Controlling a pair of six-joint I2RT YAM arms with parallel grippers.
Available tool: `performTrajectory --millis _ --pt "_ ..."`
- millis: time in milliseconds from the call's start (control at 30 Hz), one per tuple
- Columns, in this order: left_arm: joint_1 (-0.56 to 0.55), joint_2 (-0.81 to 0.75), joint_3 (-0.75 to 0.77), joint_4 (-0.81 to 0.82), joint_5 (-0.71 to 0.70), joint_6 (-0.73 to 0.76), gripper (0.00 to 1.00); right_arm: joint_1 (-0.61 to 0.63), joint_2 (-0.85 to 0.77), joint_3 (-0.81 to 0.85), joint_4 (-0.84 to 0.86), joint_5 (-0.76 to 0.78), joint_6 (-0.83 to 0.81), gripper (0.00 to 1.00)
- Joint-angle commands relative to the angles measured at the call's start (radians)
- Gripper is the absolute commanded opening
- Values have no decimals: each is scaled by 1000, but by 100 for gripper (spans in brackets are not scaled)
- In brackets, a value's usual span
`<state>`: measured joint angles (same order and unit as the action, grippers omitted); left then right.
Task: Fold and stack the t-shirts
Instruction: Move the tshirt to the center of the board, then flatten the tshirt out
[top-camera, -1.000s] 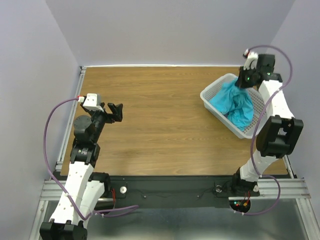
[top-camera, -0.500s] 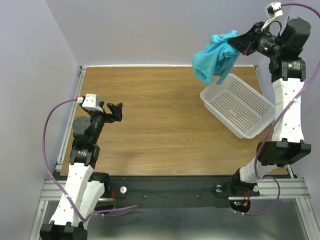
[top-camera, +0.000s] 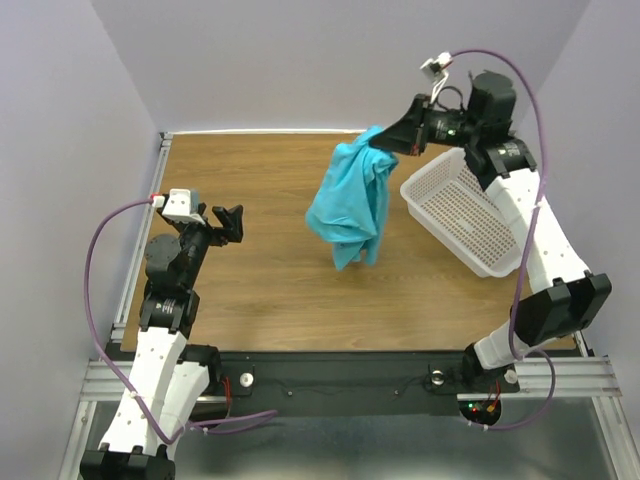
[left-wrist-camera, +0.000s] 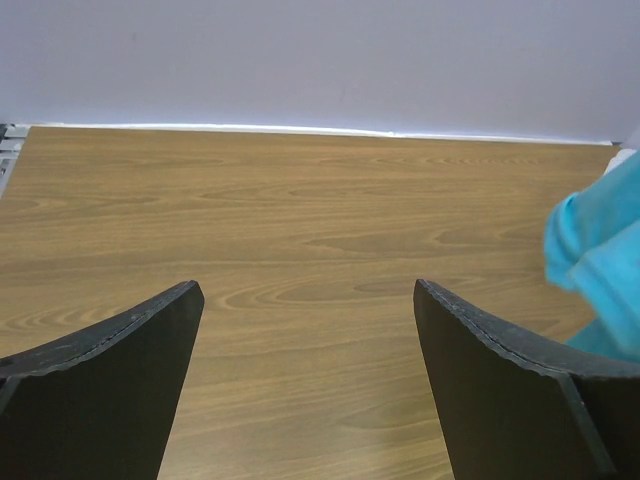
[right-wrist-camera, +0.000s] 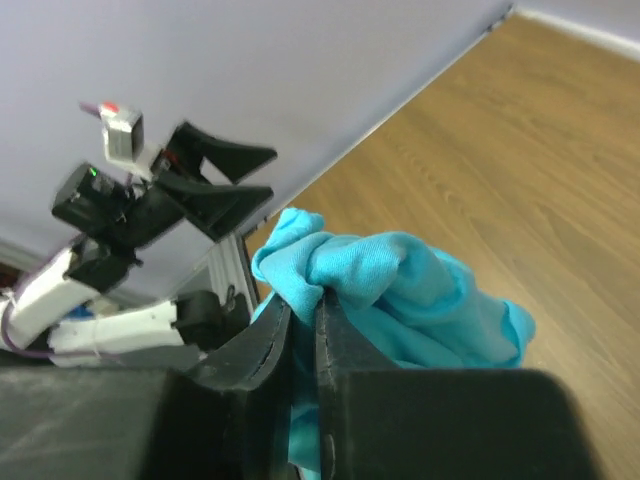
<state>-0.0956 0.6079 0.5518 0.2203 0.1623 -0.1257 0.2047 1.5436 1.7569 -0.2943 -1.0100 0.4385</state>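
Note:
A turquoise-blue t-shirt (top-camera: 350, 205) hangs bunched from my right gripper (top-camera: 392, 141) above the middle of the wooden table; its lower end is at or near the tabletop. In the right wrist view the jaws are pinched shut on a fold of the t-shirt (right-wrist-camera: 385, 280), my right gripper (right-wrist-camera: 305, 310) holding it from the side. My left gripper (top-camera: 232, 222) is open and empty over the left side of the table, apart from the shirt. In the left wrist view its fingers (left-wrist-camera: 480, 370) stand wide apart and an edge of the shirt (left-wrist-camera: 600, 270) shows at the right.
A white plastic mesh basket (top-camera: 472, 212) sits tilted at the back right of the table (top-camera: 270, 280), with nothing seen in it. Lilac walls close the back and sides. A metal rail (top-camera: 140, 240) runs along the left edge.
My right gripper lifted the t-shirt out of the basket, raised it high, then carried it left and down over the table's middle. The left arm has not moved.

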Motion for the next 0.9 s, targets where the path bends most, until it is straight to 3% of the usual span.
performTrajectory --millis 0,33,67,100,133,167,200,233,467,600,667,867 --pt "0 -20 -1 54 -23 21 98 64 -43 -75 70 -6 -38 40" --pt "2 -22 -1 53 -23 23 98 74 -42 -94 48 5 -82 56" --pt "2 -23 -1 51 -29 24 98 81 -36 -111 -42 74 -201 78" --pt "0 -25 0 51 -27 26 98 84 -36 -112 -93 124 -277 85" --pt "0 -28 2 48 -32 28 98 84 -36 -114 -142 283 -350 92" --pt "0 -30 2 47 -35 28 98 84 -36 -122 -201 377 -410 95" --pt "2 -34 0 45 -35 32 98 82 -46 -134 -221 551 -532 96" --pt "0 -34 2 44 -33 34 98 82 -57 -157 -232 624 -590 97" --pt "0 -33 8 42 -29 32 98 78 -129 -413 -244 953 -817 99" --pt "2 -34 10 44 -17 29 98 61 -99 -503 -240 1065 -836 96" --pt "0 -39 10 44 -12 29 98 39 -68 -522 -240 1114 -825 89" --pt "0 -45 11 44 -6 29 98 -36 45 -513 -236 1067 -816 80"
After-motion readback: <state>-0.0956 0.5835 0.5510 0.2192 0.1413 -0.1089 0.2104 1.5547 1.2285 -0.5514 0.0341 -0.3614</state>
